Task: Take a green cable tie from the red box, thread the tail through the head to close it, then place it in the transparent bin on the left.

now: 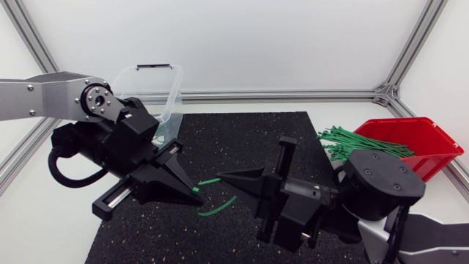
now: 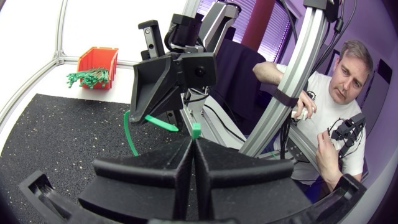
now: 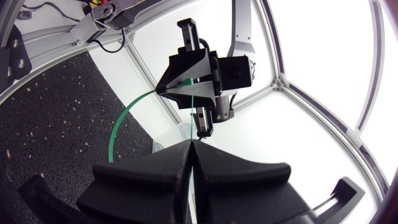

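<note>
A green cable tie [image 1: 217, 207] hangs bent between my two grippers over the black mat [image 1: 242, 139]. My left gripper [image 1: 192, 189] is shut on its head end, which shows as a green nub [image 2: 196, 130] at the fingertips. Facing it tip to tip, my right gripper [image 1: 220, 176] is shut on the strap [image 2: 161, 123]. The slack curves down in a loop [image 3: 115, 134]. The red box [image 1: 410, 137] at the right holds several more green ties [image 1: 352, 143]. The transparent bin [image 1: 157, 86] stands at the back left, behind my left arm.
The loose ties spill over the red box's left rim toward the mat. White table surface surrounds the mat, with an aluminium frame rail [image 1: 293, 94] along the back. My left arm's bulk lies between the grippers and the bin.
</note>
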Motion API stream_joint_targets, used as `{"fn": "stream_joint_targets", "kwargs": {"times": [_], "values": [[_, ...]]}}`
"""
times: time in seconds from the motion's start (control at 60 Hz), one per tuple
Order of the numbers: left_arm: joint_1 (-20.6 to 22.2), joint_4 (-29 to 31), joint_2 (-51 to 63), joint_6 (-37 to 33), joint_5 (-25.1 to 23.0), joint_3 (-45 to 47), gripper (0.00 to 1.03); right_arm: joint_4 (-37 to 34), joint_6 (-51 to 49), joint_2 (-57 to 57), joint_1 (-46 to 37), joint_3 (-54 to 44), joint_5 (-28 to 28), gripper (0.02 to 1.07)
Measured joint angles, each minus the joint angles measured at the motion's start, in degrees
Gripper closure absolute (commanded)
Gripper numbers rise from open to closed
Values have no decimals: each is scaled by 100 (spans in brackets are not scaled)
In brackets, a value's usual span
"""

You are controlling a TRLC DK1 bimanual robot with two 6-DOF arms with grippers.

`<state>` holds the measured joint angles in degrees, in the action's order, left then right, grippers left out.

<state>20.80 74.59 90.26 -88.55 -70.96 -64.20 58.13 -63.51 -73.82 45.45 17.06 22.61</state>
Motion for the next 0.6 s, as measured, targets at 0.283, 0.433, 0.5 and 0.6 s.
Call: {"fn": "stream_joint_targets", "kwargs": {"times": [0.283,0.433,0.5,0.6], "values": [[0,46,101,-2,-20,-96,100,0,-2,0,63,0,-31,101],[0,61,175,-22,-22,-111,100,0,-2,0,74,0,-42,101],[0,90,186,-48,-22,-111,100,0,-2,0,74,0,-42,101],[0,184,186,-164,-22,-111,100,0,-2,13,74,0,-42,101]]}}
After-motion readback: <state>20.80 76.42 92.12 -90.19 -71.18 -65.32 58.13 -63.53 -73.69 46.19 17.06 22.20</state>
